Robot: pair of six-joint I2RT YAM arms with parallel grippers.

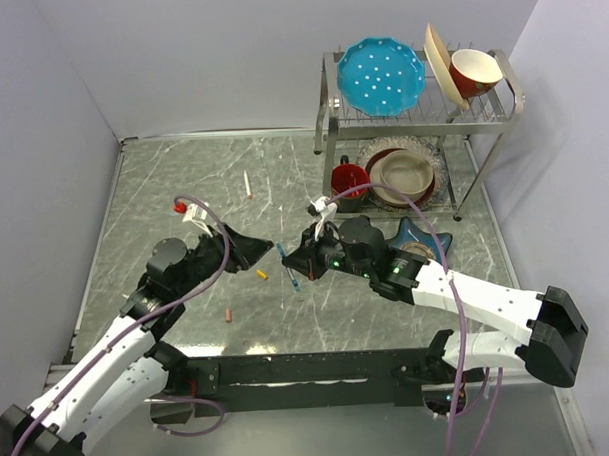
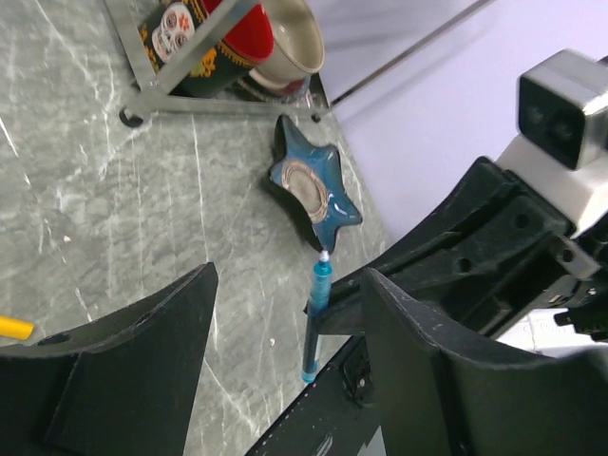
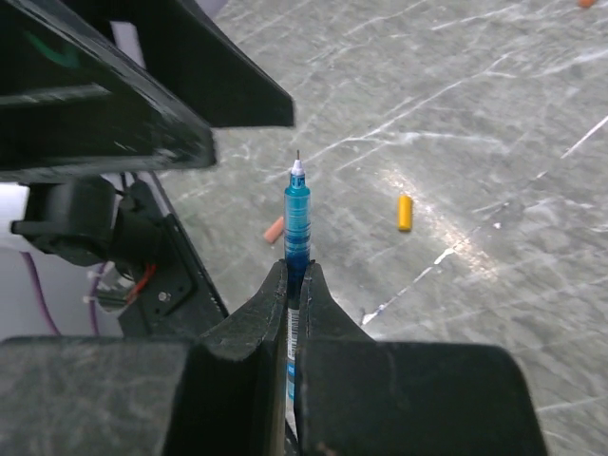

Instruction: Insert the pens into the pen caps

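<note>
Your right fingers (image 3: 261, 318) pinch the blue pen (image 3: 297, 223) above the surface (image 3: 475, 142), and your left fingers (image 2: 142, 351) stand wide, facing its tip. A yellow cap (image 3: 405, 212) and a pink cap (image 3: 274, 228) lie below, with a star dish (image 2: 312, 195) beyond.

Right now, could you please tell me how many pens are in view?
2. A blue-teal pen is clamped in the jaws of the right gripper; a white pen lies on the table farther back. Others may be hidden.
</note>
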